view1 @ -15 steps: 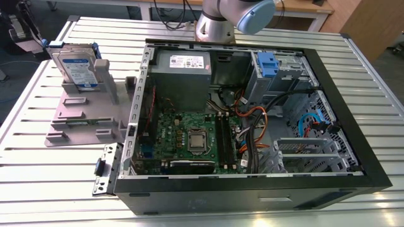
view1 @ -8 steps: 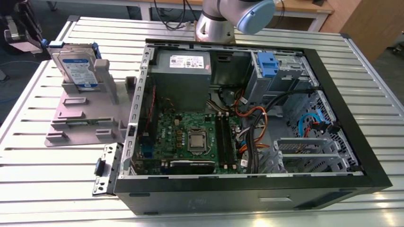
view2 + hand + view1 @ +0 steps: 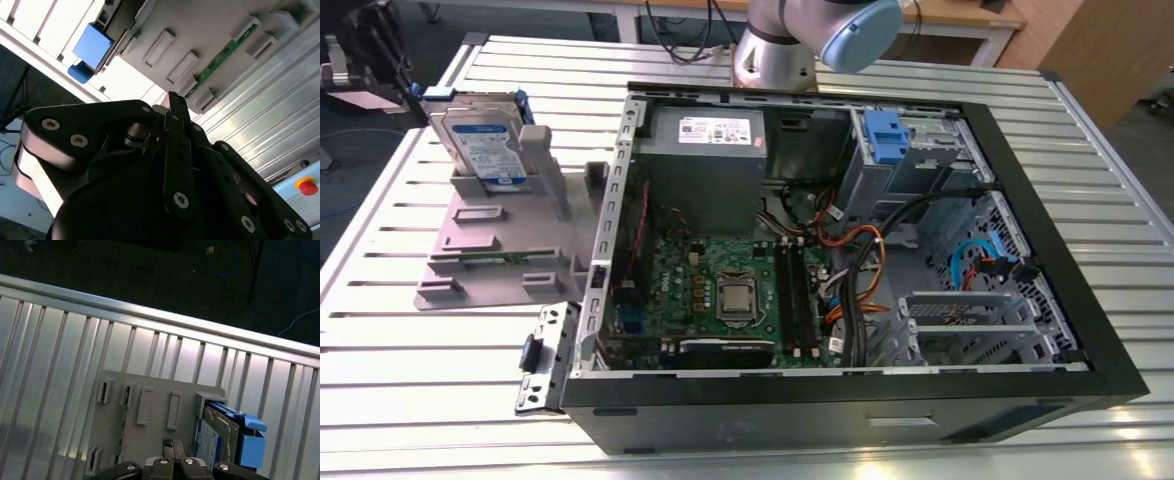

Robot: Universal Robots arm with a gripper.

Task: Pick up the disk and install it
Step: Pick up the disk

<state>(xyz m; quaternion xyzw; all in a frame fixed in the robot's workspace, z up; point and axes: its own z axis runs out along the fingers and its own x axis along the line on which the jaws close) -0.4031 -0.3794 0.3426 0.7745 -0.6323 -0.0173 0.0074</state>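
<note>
Disk (image 3: 483, 140), the flat silver-metal hard drive with its white-and-blue label clipped in a blue plastic frame, stood upright on edge in the grey plastic stand (image 3: 494, 250) with upright posts, at the upper part of the exterior view's left. That stand lay on the slatted aluminium tabletop (image 3: 400, 400), just beside the open black desktop computer case (image 3: 854, 410), which took up the middle and the exterior view's right. Inside the case I could see the green motherboard (image 3: 720, 290) and, in the drive bay toward the upper right of the frame, a blue plastic bracket (image 3: 887, 135). The silver-and-blue robot arm (image 3: 801, 40) reached in at the top centre of the exterior view.

In the first wrist view the black claw (image 3: 172, 442) hung over the stand (image 3: 145, 440), near the disk (image 3: 215, 437) but apart from it. Its fingers looked pressed together with nothing between them. The second wrist view showed the claw (image 3: 176, 102) the same way, with the disk's blue frame (image 3: 92, 47) well apart from the tips.
</note>
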